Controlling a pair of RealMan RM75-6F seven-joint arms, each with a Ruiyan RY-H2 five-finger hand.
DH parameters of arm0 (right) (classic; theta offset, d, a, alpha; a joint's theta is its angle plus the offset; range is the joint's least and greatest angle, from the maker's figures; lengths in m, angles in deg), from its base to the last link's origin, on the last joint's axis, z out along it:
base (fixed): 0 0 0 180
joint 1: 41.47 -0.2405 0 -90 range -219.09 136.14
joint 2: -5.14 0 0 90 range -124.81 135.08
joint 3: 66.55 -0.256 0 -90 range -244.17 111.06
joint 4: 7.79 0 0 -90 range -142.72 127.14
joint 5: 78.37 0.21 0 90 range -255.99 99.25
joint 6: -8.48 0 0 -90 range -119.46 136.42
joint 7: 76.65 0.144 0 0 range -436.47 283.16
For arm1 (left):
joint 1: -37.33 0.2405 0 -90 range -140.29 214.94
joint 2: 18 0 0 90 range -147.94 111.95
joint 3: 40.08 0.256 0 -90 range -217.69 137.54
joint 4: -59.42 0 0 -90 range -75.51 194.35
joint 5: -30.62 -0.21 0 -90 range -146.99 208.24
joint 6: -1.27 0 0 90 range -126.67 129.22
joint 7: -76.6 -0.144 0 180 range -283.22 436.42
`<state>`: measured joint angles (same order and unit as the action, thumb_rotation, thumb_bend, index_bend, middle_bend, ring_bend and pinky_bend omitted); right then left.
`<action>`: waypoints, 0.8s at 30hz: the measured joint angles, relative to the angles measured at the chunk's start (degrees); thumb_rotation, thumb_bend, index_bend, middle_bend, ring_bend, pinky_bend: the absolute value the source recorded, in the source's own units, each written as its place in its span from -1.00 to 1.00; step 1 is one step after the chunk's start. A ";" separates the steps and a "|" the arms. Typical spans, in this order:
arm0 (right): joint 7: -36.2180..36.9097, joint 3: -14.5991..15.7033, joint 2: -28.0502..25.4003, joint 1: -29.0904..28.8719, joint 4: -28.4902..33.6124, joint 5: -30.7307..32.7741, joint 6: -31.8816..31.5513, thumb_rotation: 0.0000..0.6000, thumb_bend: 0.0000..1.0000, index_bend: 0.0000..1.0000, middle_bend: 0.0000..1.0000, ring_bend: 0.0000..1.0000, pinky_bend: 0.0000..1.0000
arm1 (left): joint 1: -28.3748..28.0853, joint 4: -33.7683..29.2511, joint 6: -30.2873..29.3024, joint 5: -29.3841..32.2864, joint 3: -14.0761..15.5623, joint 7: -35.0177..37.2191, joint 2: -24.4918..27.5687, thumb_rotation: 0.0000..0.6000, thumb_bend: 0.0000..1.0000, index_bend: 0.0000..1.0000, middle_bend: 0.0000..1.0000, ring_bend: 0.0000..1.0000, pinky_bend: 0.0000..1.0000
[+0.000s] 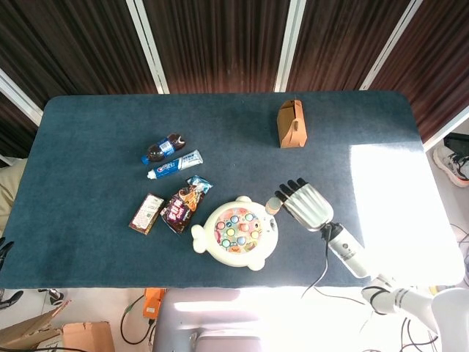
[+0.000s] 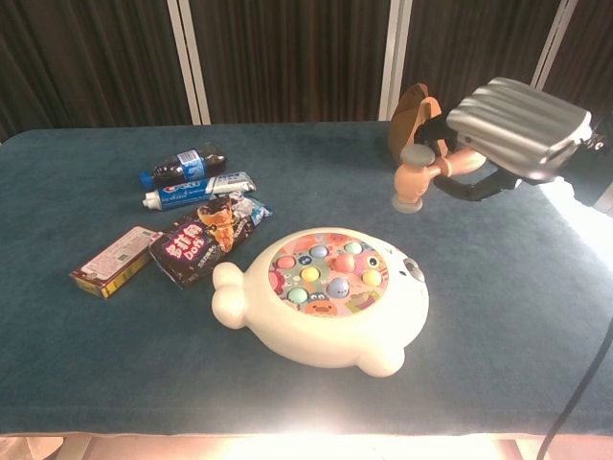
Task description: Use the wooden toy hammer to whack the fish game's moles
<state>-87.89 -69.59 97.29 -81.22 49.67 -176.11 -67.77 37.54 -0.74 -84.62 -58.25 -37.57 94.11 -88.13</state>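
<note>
From the head view, the fish game (image 1: 236, 233) is a smooth cream plastic fish with a round face of pastel buttons, lying on the dark blue felt table (image 1: 88, 139). Just beside its right edge hovers the right hand (image 1: 304, 204), a ribbed silver shell with dark fingers curled round the wooden toy hammer (image 1: 273, 204), whose pale rounded head pokes out toward the game. Left of the game lie a glossy snack packet (image 1: 183, 203), a flat box (image 1: 146, 213), a toothpaste tube (image 1: 176, 164) and a small bottle (image 1: 163, 147); beyond it stands a brown paper box (image 1: 292, 124).

In the chest view, the right hand (image 2: 517, 129) grips the hammer's (image 2: 421, 175) handle, head hanging clear above the game's (image 2: 326, 302) far right rim.
</note>
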 measured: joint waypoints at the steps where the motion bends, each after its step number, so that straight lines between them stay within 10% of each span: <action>1: -1.66 0.25 0.30 -0.41 0.86 -0.50 0.49 1.00 0.00 1.00 0.46 0.18 0.26 | 0.08 0.21 0.06 0.11 0.01 0.21 -0.03 1.00 -0.72 -1.00 -1.00 -1.00 -0.86; 24: -11.83 2.73 3.00 -2.23 8.65 -4.30 5.50 1.00 0.01 1.00 0.46 0.18 0.26 | 0.03 3.17 0.76 0.18 -0.02 2.48 -1.12 1.00 -0.72 -1.00 -1.00 -1.00 -0.86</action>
<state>-99.72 -66.86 100.29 -83.45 58.32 -180.41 -62.28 37.57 2.43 -83.86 -58.07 -37.59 96.59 -89.25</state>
